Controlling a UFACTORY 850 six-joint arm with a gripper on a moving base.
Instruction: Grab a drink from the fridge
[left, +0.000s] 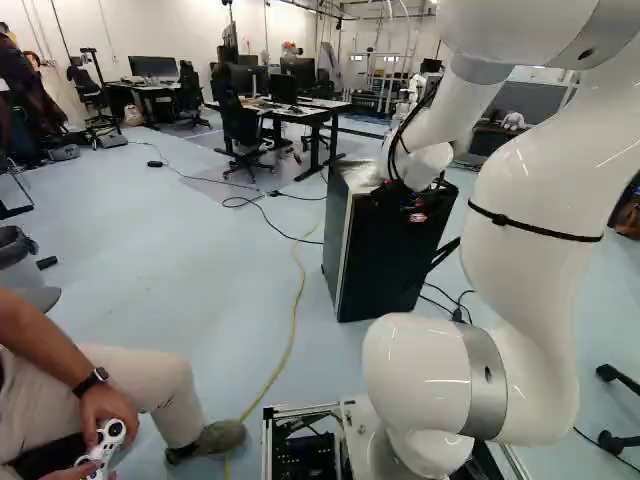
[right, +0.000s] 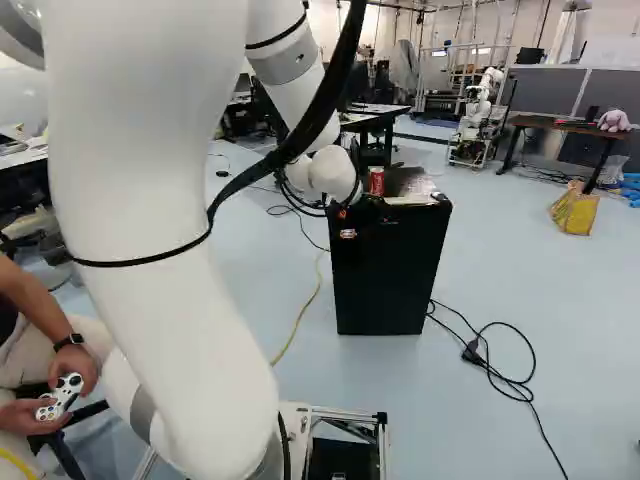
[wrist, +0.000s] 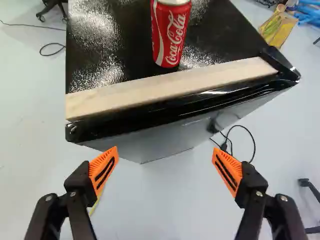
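Black, orange-padded, two-fingered gripper (right: 348, 212): stood spread wide. Red metal can (wrist: 170, 36), cylindrical, white-lettered: stood upright, long axis vertical.

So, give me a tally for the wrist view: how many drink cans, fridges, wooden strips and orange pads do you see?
Drink can: 1
Fridge: 1
Wooden strip: 1
Orange pads: 2
Total: 5

1 can (wrist: 170, 35), 1 fridge (right: 390, 275), 1 wooden strip (wrist: 170, 87), 2 orange pads (wrist: 103, 167).
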